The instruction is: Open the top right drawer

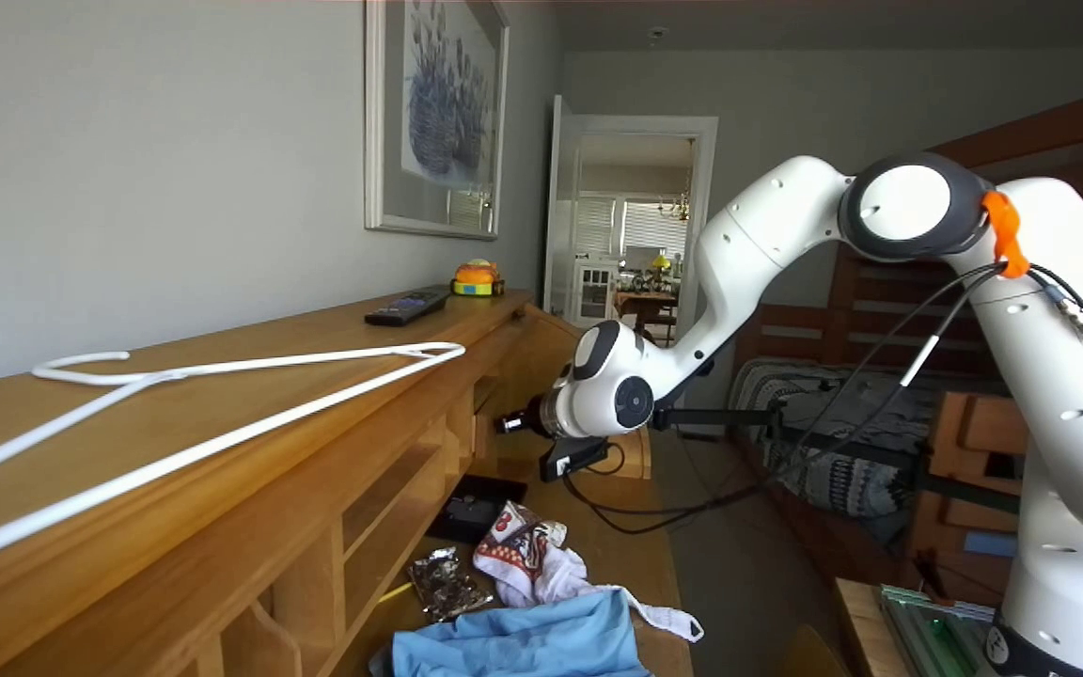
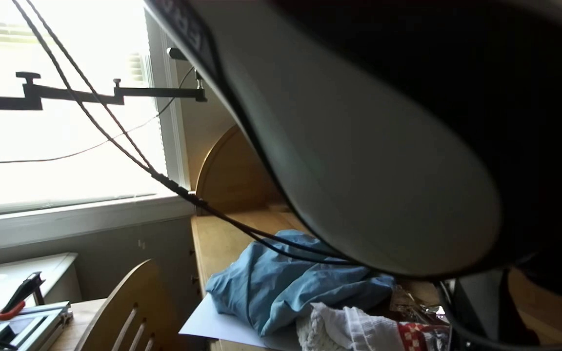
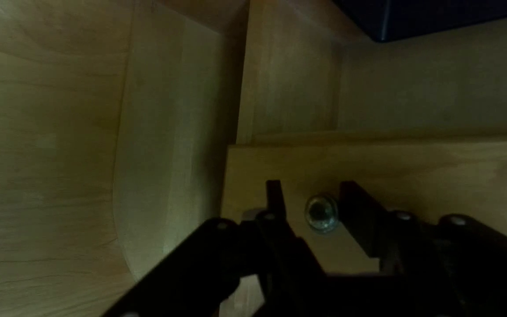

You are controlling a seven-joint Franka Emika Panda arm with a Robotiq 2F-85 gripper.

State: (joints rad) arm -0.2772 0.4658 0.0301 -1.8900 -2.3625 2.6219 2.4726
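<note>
So the drawer [image 3: 447,185] is sitting near the middle of the wrist view, its flat wood front running out to the 3 o'clock edge. I'm not able to tell if it's pulled out. Its little round knob [image 3: 321,214] is poking out at about 4 o'clock from center, and the pincer [image 3: 310,198] is straddling it. The jaws are standing apart, a bit wider than the knob: one finger [image 3: 275,200] is sitting between 9 and 10 o'clock with a visible gap, while its partner is sitting right beside the knob at 3 o'clock. I'm not seeing whether that one's touching, so I'm not calling it a grip.

A cubby [image 3: 412,88] is showing on the drawer's 12 o'clock side, a black box [image 3: 434,17] is sitting at 1 o'clock from the knob, and a wooden side panel [image 3: 51,176] is filling 9 o'clock.

In an exterior view, the arm [image 1: 739,235] is spanning from 3 o'clock to the far end of the desk [image 1: 617,536]. From the pincer there, a remote [image 1: 408,307] is lying around 10 or 11 o'clock and a white hanger [image 1: 316,358] at 9. Toward 6, a patterned rag [image 1: 527,555] and a blue cloth [image 1: 523,639] are lying bunched up.
</note>
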